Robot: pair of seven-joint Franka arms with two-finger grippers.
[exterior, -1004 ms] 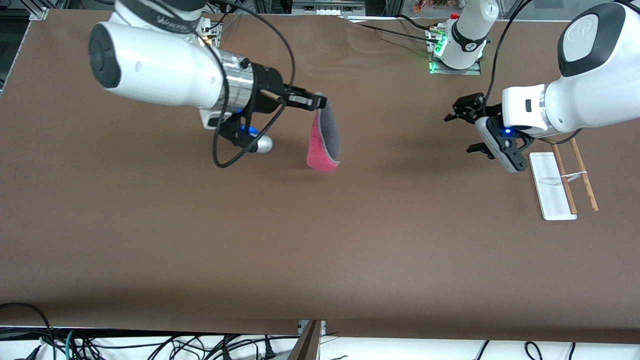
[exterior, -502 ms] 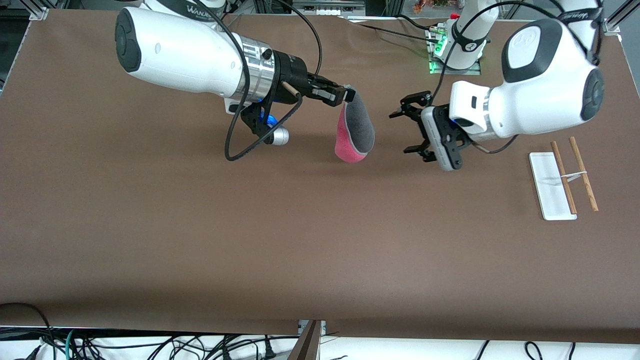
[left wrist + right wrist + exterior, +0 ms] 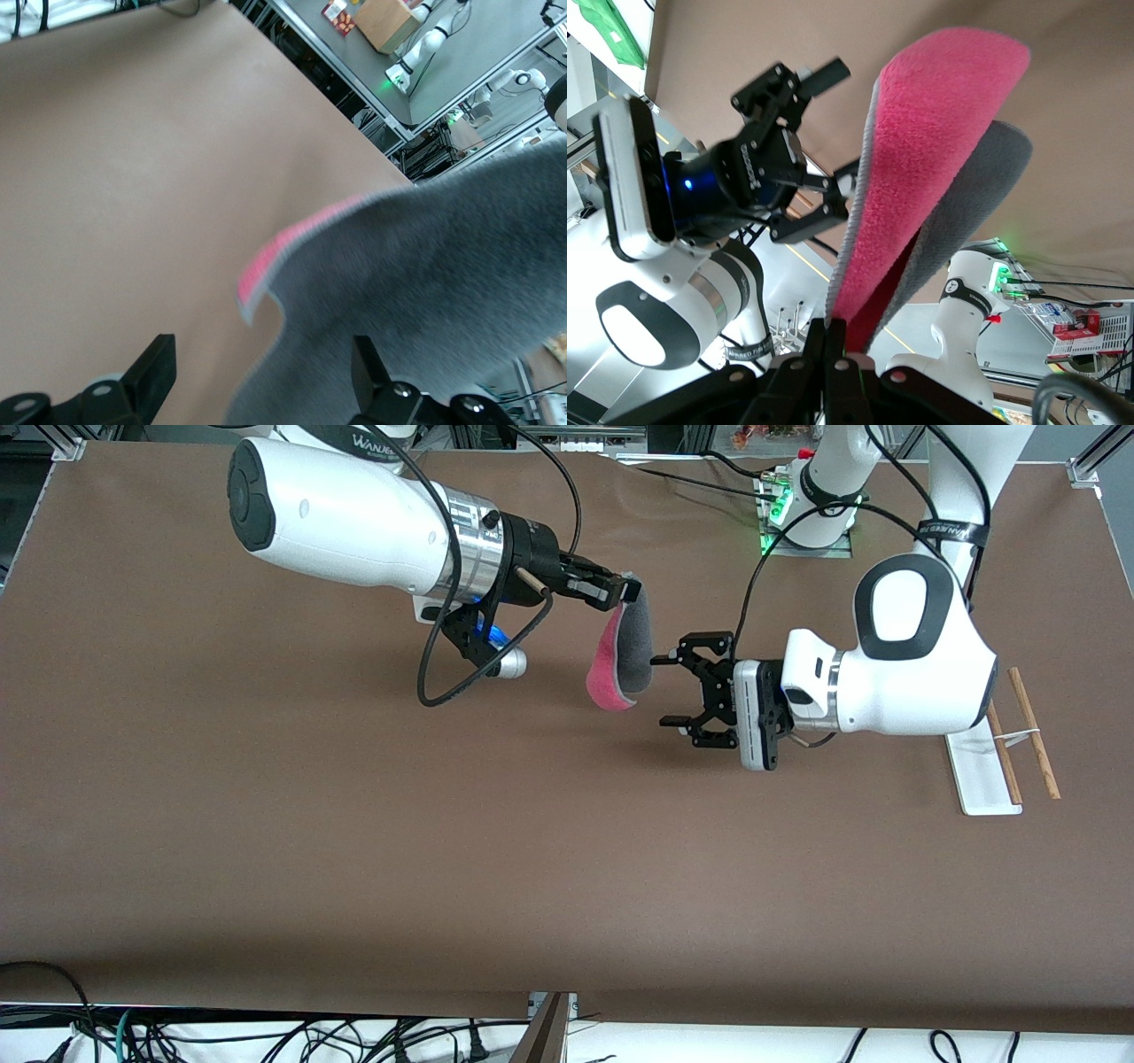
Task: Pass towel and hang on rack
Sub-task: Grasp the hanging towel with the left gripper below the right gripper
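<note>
The brown surface (image 3: 354, 850) fills the lower frame. At right of centre, the left tool (image 3: 675, 689) stands open, fingers level with the lower hem of the soft pink-and-grey microfibre towel (image 3: 620, 660). The towel hangs folded at centre, clear of the surface, and is judged light and limp: grip a free edge. At upper centre, the right tool (image 3: 627, 590) is clamped on the towel's top edge. The white-based wooden-rod rack (image 3: 979, 779) stands at the right edge.

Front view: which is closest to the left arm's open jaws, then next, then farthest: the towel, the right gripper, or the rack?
1. The towel, hanging just beside the left gripper.
2. The right gripper, above, pinching the towel's top.
3. The rack, at the left arm's end of the table.
</note>
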